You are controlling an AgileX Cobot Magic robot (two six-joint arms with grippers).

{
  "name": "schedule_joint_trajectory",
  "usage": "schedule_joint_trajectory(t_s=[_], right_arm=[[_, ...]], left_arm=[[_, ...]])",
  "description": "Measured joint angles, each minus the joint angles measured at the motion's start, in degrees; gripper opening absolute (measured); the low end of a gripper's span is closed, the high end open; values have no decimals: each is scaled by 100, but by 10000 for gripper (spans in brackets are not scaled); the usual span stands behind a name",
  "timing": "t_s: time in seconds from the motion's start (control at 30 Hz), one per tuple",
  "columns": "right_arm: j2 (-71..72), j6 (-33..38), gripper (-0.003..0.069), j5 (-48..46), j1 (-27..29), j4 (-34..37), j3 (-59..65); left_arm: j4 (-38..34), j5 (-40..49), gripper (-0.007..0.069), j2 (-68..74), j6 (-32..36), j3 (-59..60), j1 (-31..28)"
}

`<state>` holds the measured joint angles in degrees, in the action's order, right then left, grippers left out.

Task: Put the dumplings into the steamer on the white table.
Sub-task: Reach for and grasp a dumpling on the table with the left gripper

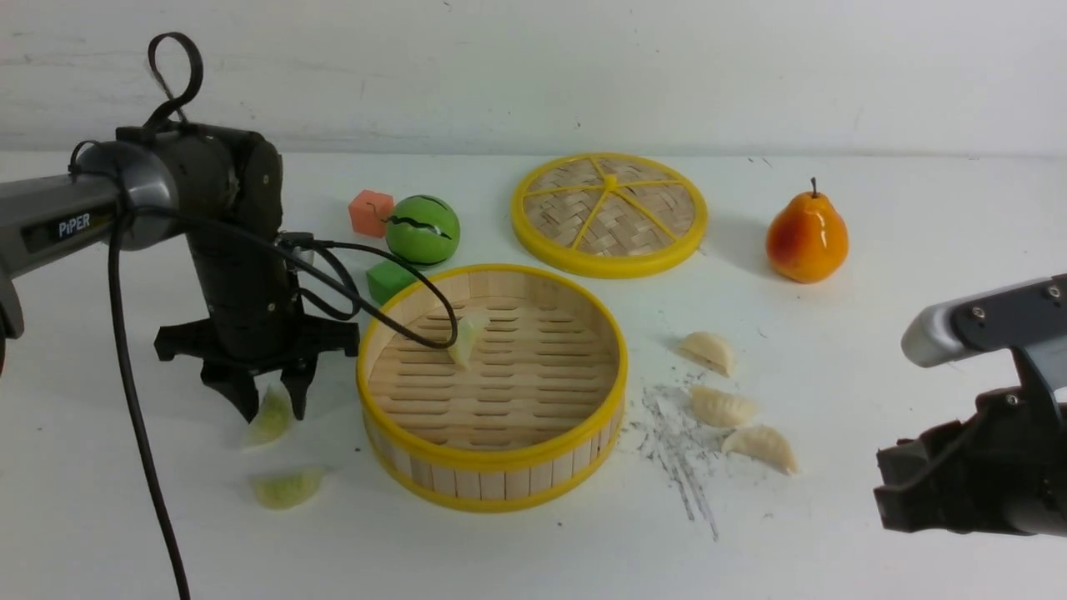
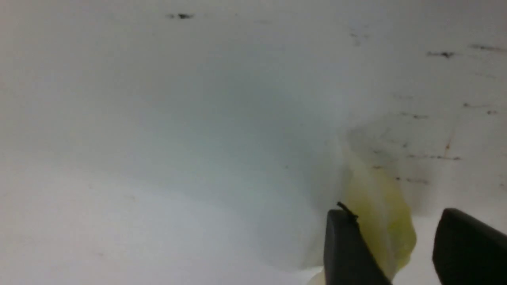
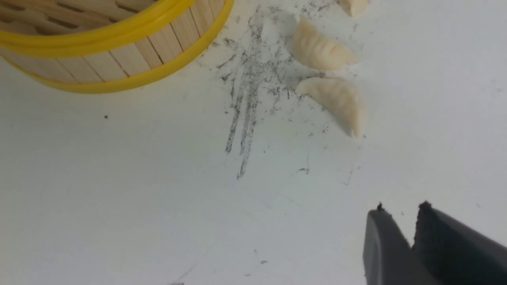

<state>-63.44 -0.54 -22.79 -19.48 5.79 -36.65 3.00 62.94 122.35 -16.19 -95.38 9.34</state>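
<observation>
The black left gripper (image 1: 271, 410) is pointing down, jaws apart. The black right gripper (image 3: 401, 211) is hovering near right, jaws barely parted.

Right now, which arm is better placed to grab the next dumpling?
Left. The left tool straddles a green dumpling beside the steamer, jaws apart; the right tool hangs clear of the white dumplings.
</observation>
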Motion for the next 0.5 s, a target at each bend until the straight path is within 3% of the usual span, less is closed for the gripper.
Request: schedule_joint_trajectory(t_s=[0.13, 0.5], right_arm=[[0, 0, 132, 0, 0, -22, 0], [0, 0, 135, 0, 0, -27, 0]], left_arm=[[5, 41, 161, -5, 20, 0, 0], [6, 62, 164, -125, 200, 4, 0]])
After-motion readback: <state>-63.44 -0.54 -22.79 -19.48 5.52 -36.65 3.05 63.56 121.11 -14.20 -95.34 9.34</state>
